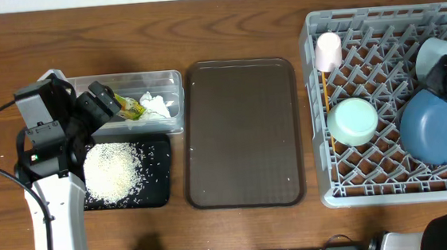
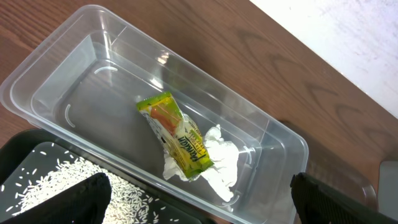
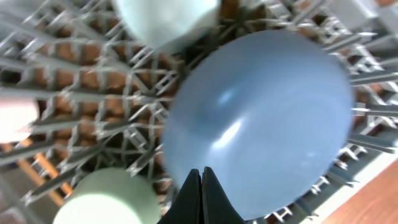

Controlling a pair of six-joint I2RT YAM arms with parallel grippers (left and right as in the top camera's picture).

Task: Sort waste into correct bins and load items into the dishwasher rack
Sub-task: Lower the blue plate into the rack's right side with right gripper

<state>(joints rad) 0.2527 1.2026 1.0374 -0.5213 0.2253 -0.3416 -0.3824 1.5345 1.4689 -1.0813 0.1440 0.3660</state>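
The clear tub (image 1: 170, 79) holds the yellow-green wrapper (image 2: 175, 134) lying on the crumpled white tissue (image 2: 222, 163). My left gripper (image 2: 198, 198) hovers open over the tub's near rim, nothing between its fingers. White rice (image 1: 114, 172) is heaped in the black tray (image 1: 158, 192). In the grey dishwasher rack (image 1: 320, 133) sit the pink cup (image 1: 328, 51), pale green bowl (image 1: 353, 120), light blue bowl (image 1: 434, 54) and blue plate (image 1: 436, 131). A thin wooden chopstick (image 1: 327, 101) lies along the rack's left side. Just above the plate (image 3: 267, 112) my right gripper (image 3: 202, 182) is shut and empty.
A large brown serving tray (image 1: 242, 133) lies bare between the bins and the rack. The left arm's body (image 1: 46, 155) stands over the table's left side, beside the black tray. The rack reaches the right edge of view.
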